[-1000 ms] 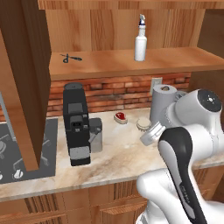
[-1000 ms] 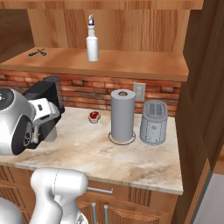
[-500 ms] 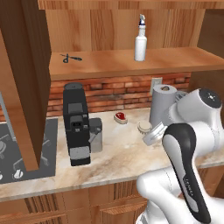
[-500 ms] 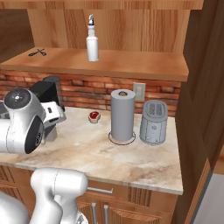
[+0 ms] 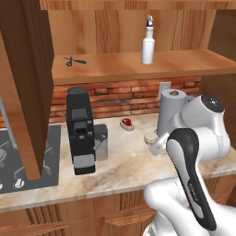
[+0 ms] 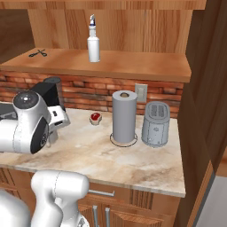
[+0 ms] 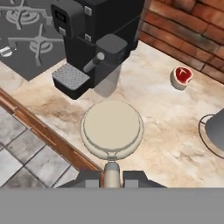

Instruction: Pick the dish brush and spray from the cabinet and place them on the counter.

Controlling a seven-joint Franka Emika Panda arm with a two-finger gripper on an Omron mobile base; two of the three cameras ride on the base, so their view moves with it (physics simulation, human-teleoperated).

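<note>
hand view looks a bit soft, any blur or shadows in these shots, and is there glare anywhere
Hand view: the dish brush head is sharp-edged, and no shadow lies on the counter beside the coffee machine. Left base view: even light, no glare; the spray throws barely any shadow on the shelf. Right base view: the paper towel roll and toaster look crisp, with no motion blur.

Red brick backsplash (image 5: 115,99) with a white wall outlet (image 6: 141,92) along the rear edge. Dark stovetop (image 5: 14,156) at the left end. Grey tiled floor (image 7: 26,153) below the front edge. Even, shadowless lighting.
</note>
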